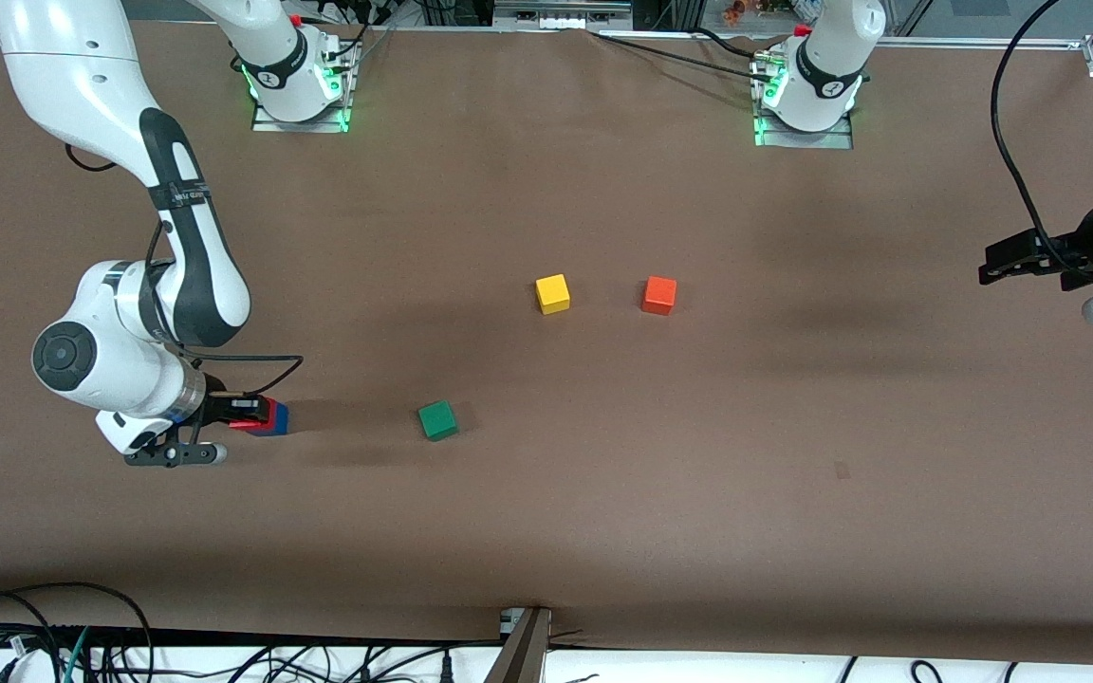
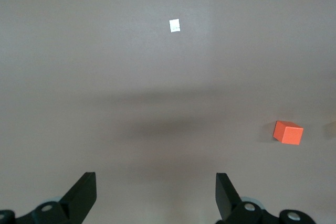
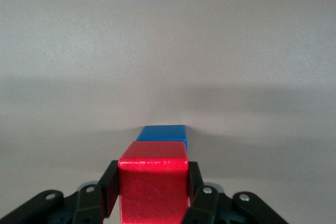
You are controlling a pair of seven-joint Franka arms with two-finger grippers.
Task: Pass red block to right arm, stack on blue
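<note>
My right gripper (image 1: 245, 414) is low over the table at the right arm's end, shut on the red block (image 1: 258, 421). In the right wrist view its black fingers (image 3: 109, 187) press both sides of the red block (image 3: 153, 187). The blue cube (image 1: 280, 417) sits on the table right against or just under the red block; I cannot tell whether they touch. Part of the blue cube's top (image 3: 163, 132) shows past the red one. My left gripper (image 1: 994, 264) waits at the left arm's end of the table, open and empty (image 2: 156, 192).
A green cube (image 1: 437, 419) lies beside the blue cube, toward the table's middle. A yellow cube (image 1: 553, 293) and an orange-red cube (image 1: 658, 295) sit side by side mid-table. The orange-red cube (image 2: 287, 132) also shows in the left wrist view. Cables run along the table's near edge.
</note>
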